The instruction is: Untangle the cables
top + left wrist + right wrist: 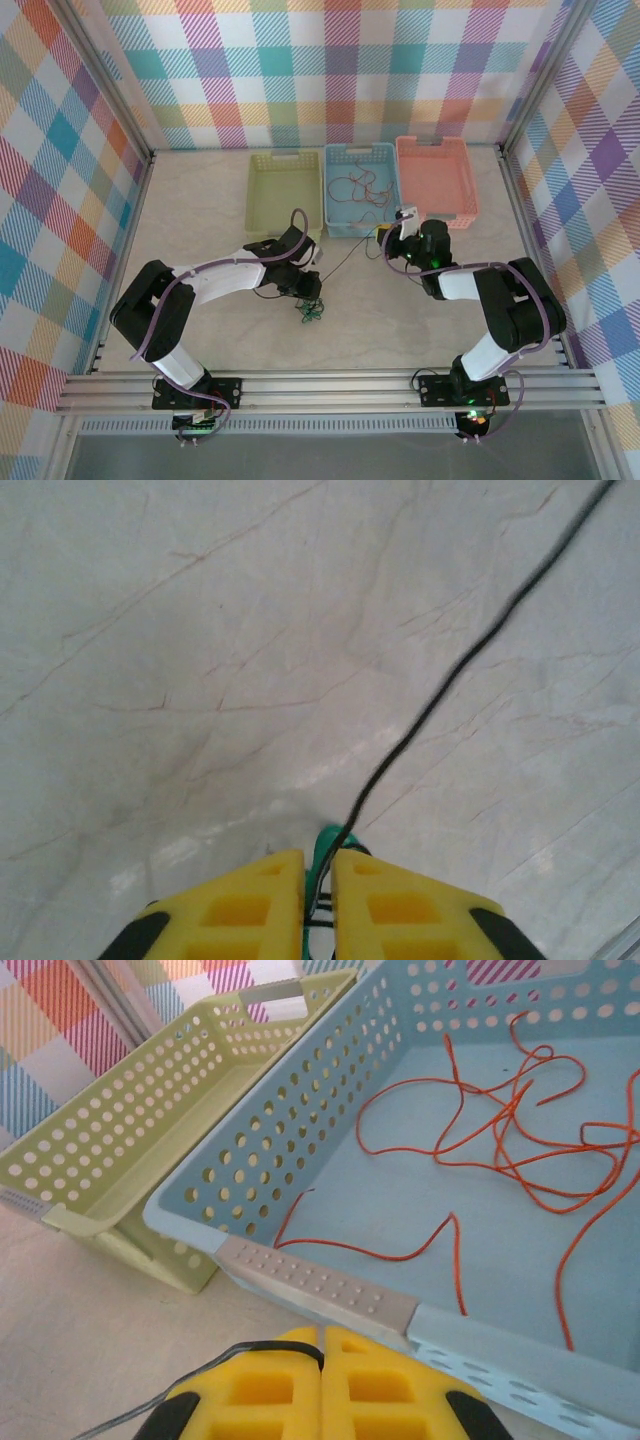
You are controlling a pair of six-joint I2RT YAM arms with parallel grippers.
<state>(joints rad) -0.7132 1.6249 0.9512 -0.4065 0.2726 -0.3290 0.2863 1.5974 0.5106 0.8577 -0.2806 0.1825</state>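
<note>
**Cables, partly sorted.**
- Orange wires (pixel 505 1135) are lying loose in the blue basket (pixel 520 1340), at the far middle of the bench (pixel 200 220). That colour is looking finished.
- A green basket (pixel 150 1130) is standing on its left and a pink basket (pixel 432 142) on its right.
- A small green-and-dark knot (pixel 310 314) is sitting on the bench, just near the left pincer (pixel 318 858).
- A dark wire (pixel 440 695) is running taut from that knot to the right pincer (pixel 322 1332). That pincer is pressing fully closed on the wire's far end, just short of the blue basket's rim.
- The left pincer is standing at a narrow slit, with dark and green strands passing through it. Whether it is pinching them, I cannot tell.
- By my reckoning the dark wire is only partway out of the knot. The green strands are waiting to be parted and binned.
</note>
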